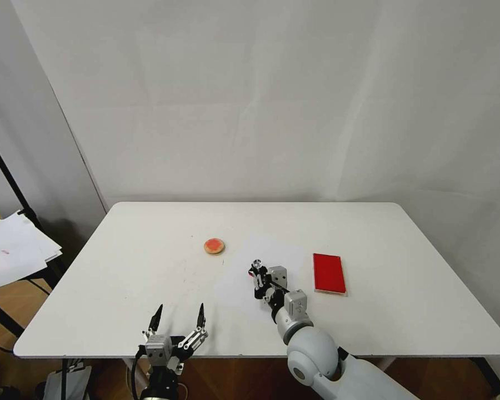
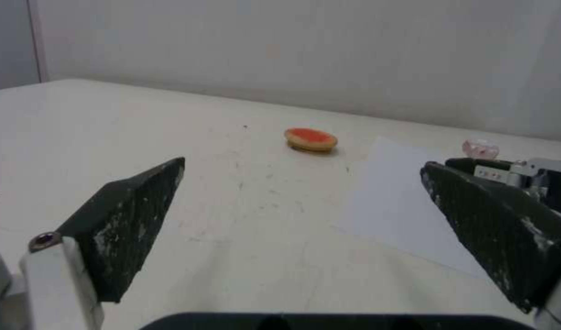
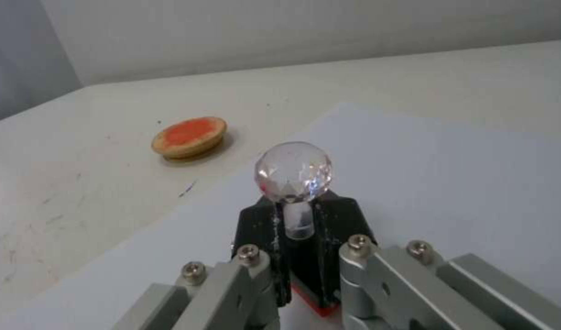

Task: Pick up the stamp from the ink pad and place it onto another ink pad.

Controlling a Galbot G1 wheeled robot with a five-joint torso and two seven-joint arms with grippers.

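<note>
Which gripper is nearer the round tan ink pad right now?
Right. The right gripper, holding the stamp, sits just right of the round pad; the left gripper hangs open at the table's near edge.

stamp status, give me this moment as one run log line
stamp: held in right gripper, off red ink pad | round ink pad: bare, ahead-left of it | left gripper: open, idle at near table edge

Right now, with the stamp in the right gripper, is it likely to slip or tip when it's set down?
The stamp looks rigid and probably light. The right gripper is shut on its narrow stem, so twisting seems likelier than slipping. Its faceted glassy knob looks smooth and top-heavy above a small base, so it may tip on the small round ink pad.
</note>
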